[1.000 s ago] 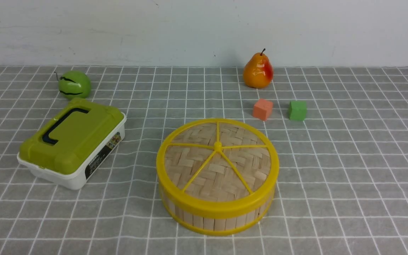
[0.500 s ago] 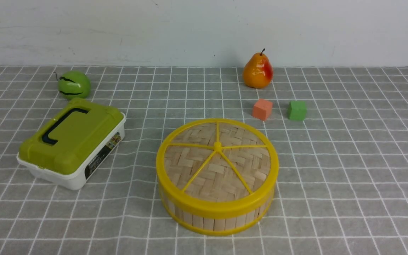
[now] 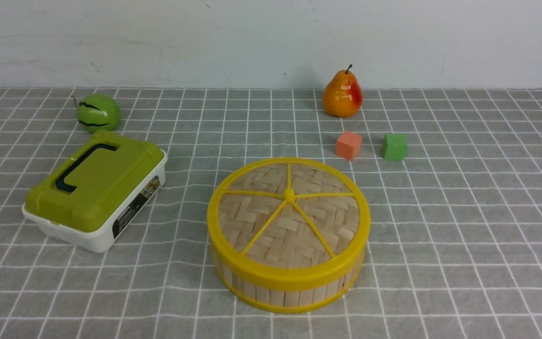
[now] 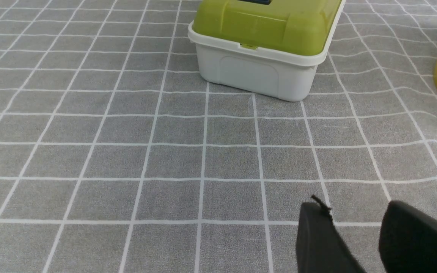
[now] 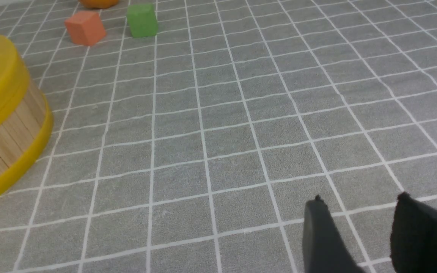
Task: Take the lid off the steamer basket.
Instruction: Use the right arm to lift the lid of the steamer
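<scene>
The lid (image 3: 288, 235) sits flat atop the steamer basket (image 3: 291, 297) near the middle of the grid-patterned table (image 3: 464, 212), its yellow rim overhanging the bamboo-slat wall, as I view the scene through my front camera. Five yellow spokes meet at the small centre knob (image 3: 289, 194), and the whole rim stands clear of other objects.

To the basket's left, a white box (image 3: 99, 240) with an olive-green lid (image 3: 97, 181) and dark handle (image 3: 83, 165) lies at a slant, a strip of bare grid running between it and the yellow rim. A green round fruit (image 3: 99, 112) rests just behind the box.

Beyond the basket, toward its right, a coral block (image 3: 348, 145) and a green block (image 3: 395, 147) stand near each other with a narrow gap between; the coral one is the nearer to the lid's far edge. An orange-red pear (image 3: 342, 93) stands upright farther back, close to the pale wall (image 3: 205, 42). To the right of the basket I see a broad bare stretch of table, and a smaller open band lies in front.

My left gripper (image 4: 349, 227) has its fingers parted over bare table, holding nothing. My right gripper (image 5: 359, 223) likewise shows a gap between its fingertips, with only table grid between them, well apart from the basket.
</scene>
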